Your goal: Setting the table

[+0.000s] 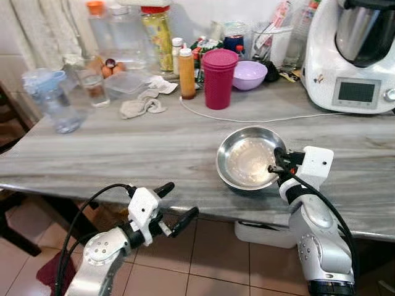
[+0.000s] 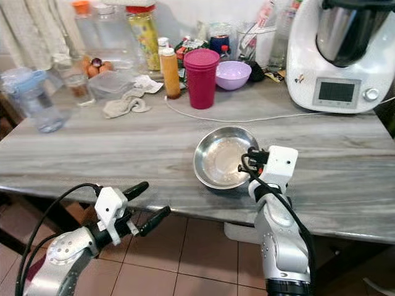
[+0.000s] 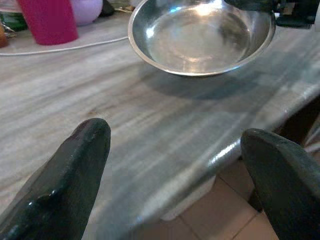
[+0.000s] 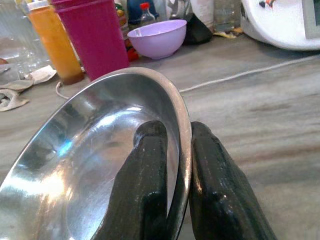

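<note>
A shiny steel bowl [image 1: 244, 157] is held tilted just above the grey marbled counter [image 1: 142, 148]. My right gripper [image 1: 276, 166] is shut on the bowl's right rim; in the right wrist view one finger [image 4: 145, 180] lies inside the bowl [image 4: 85, 155] and the other outside it. My left gripper [image 1: 178, 205] hangs open in front of the counter edge, below and left of the bowl, with nothing between its fingers [image 3: 75, 170]. The left wrist view looks across the counter at the bowl [image 3: 200, 35].
Behind the bowl stand stacked magenta cups [image 1: 219, 77], a lilac bowl [image 1: 250, 74], an orange sauce bottle [image 1: 187, 73] and jars. A white kitchen machine [image 1: 352, 55] sits at the back right, its cable [image 1: 259, 119] lying across the counter. A water jug [image 1: 52, 98] and crumpled cloth [image 1: 142, 105] lie left.
</note>
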